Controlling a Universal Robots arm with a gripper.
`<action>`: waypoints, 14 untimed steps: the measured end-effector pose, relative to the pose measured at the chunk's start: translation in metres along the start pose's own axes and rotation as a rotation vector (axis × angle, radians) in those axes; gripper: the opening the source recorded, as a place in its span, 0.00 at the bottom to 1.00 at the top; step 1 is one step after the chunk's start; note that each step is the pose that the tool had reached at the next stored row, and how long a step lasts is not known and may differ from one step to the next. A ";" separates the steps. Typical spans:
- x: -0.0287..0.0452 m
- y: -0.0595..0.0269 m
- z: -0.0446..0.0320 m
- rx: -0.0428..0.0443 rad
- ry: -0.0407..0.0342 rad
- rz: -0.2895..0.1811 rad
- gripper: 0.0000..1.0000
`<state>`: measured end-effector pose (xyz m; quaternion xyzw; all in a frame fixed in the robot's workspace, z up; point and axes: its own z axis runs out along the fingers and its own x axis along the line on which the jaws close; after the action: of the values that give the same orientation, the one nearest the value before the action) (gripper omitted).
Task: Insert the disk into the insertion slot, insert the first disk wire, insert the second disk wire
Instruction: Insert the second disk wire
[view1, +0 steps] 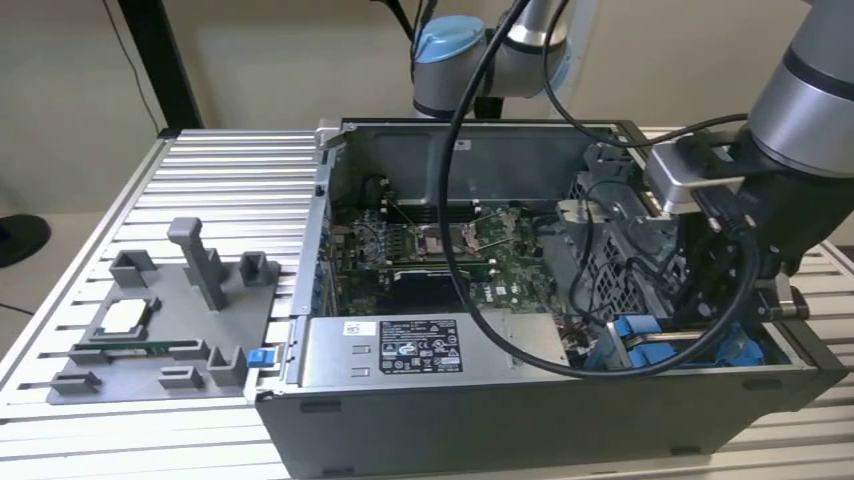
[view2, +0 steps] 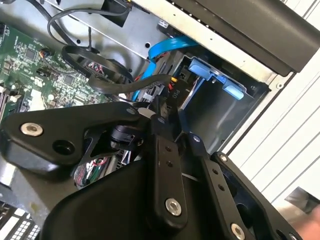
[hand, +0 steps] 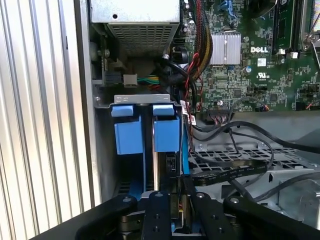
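down in the perforated sheet-metal insertion slot (hand: 150, 145), black gripper (hand: 172, 200) hovers

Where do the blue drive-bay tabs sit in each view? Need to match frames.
Exterior view: blue tabs low inside the case, toward the exterior view's right, beside the arm.
Second wrist view: blue tabs in the case corner, under its rim.
First wrist view: blue tabs side by side against the case wall.
Shared landmark: green motherboard.

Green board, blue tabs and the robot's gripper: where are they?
Green board (hand: 250, 75), first wrist view, on its bare circuit surface.
Blue tabs (hand: 128, 136), first wrist view, face of one tab.
Gripper (view2: 169, 117), second wrist view, between its fingertips.
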<state>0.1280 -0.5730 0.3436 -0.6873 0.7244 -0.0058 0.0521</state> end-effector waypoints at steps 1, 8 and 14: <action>-0.0002 -0.0003 -0.0032 0.0000 0.0000 0.000 1.00; -0.0016 -0.0019 -0.0233 0.0000 0.0001 0.000 1.00; -0.0019 -0.0022 -0.0276 0.0000 0.0000 0.000 1.00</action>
<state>0.1280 -0.5730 0.3714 -0.6874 0.7244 -0.0058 0.0521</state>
